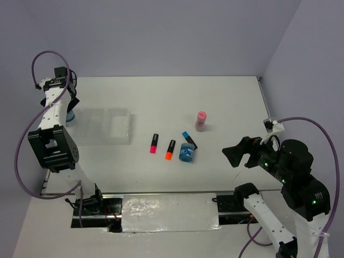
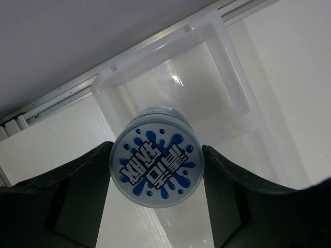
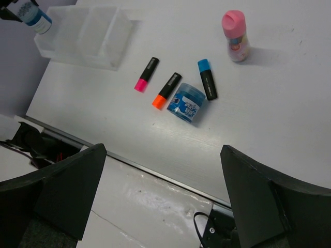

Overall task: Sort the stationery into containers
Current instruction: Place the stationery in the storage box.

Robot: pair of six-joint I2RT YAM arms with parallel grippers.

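My left gripper is shut on a round blue-and-white jar and holds it above the left end of the white translucent tray. In the top view the left gripper is at the tray's left end. On the table lie the pink-tipped marker, the orange-tipped marker, the blue-tipped marker and a second jar. The pink-capped tube stands upright farther back. My right gripper is open and empty, right of the markers.
The right wrist view shows the tray, markers, jar and tube ahead. A metal rail and foil strip run along the table's near edge. Grey walls close the back and right.
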